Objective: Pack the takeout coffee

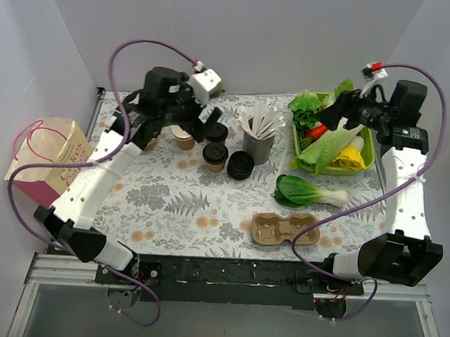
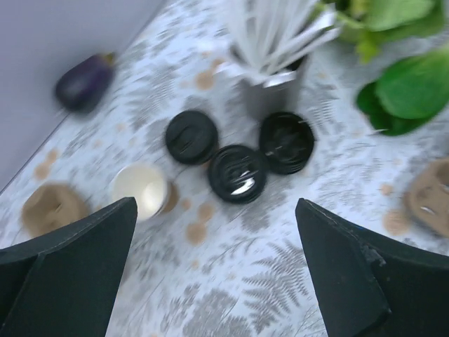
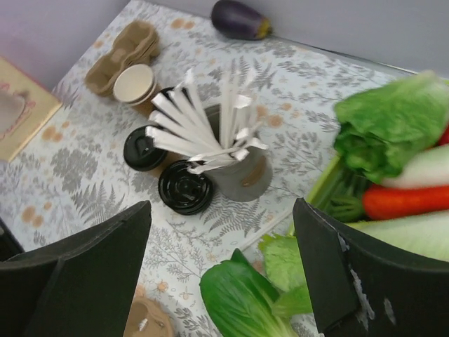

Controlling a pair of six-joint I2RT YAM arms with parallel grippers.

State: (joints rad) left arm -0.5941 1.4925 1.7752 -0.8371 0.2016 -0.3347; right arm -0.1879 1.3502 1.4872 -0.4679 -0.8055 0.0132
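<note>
Coffee [image 1: 215, 157] lidded, upright, 8 o'clock of stick cup [image 1: 258, 145]. Left gripper [image 2: 216, 203] wide, empty, hovering nearby; right gripper [image 3: 223, 205] wide, empty.

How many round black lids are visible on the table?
3. One is on the far brown cup and one on the near brown cup, both left of the stick cup. A loose lid lies beside them, possibly a stack hiding more.

Text watch | paper bag [image 1: 53, 165] shows pink lettering, too small and blurred to read | nothing else legible
</note>
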